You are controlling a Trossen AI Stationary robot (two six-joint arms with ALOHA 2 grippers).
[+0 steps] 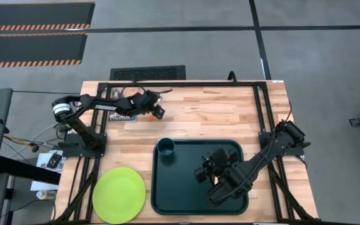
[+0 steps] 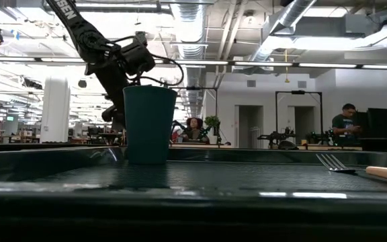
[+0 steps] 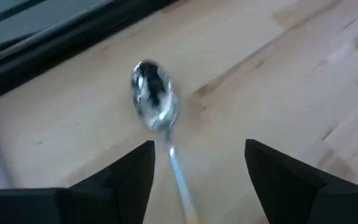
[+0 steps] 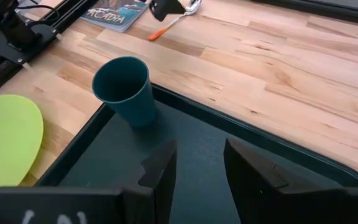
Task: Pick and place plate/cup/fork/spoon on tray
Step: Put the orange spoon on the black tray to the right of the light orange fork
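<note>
1. Butcher-block table (image 1: 217, 115), open lab floor behind it. Tray (image 1: 236, 149) sits at the near middle-right of the table.
2. Cup (image 1: 165, 147) is upright in the tray's far-left corner; done. Fork (image 2: 334, 162) lies in the tray too, tines showing in the low view. In the high view it's hidden under the right arm.
3. Plate (image 1: 119, 194) is flat on the wood just left of the tray, near edge, not on it yet.
4. Spoon (image 3: 154, 102) lies on the wood at the far side, well apart from the tray. Bowl points away from the left gripper (image 3: 197, 168), handle runs back between its fingers. The orange end barely shows in the left wrist view; clearer in the right wrist view (image 4: 173, 23).
5. Left gripper is over the spoon, fingers apart at medium width, straddling the handle, holding nothing. Height above the wood is hard to judge from the wrist view; probably close but not touching.
6. Right gripper (image 4: 197, 168) hovers over the tray's middle, fingers apart by a narrow gap, empty. Waiting.
7. Step in hand, my read: spoon pick with the left arm.
8. Handling: spoon is light, stiff and thin, and the polished metal is likely slippery. Lying flat, it leaves little to pinch. Take it across the handle, not the bowl, fingertips right down at the wood.
9. Plate: light, rigid, lies flat; take it by the rim.
</note>
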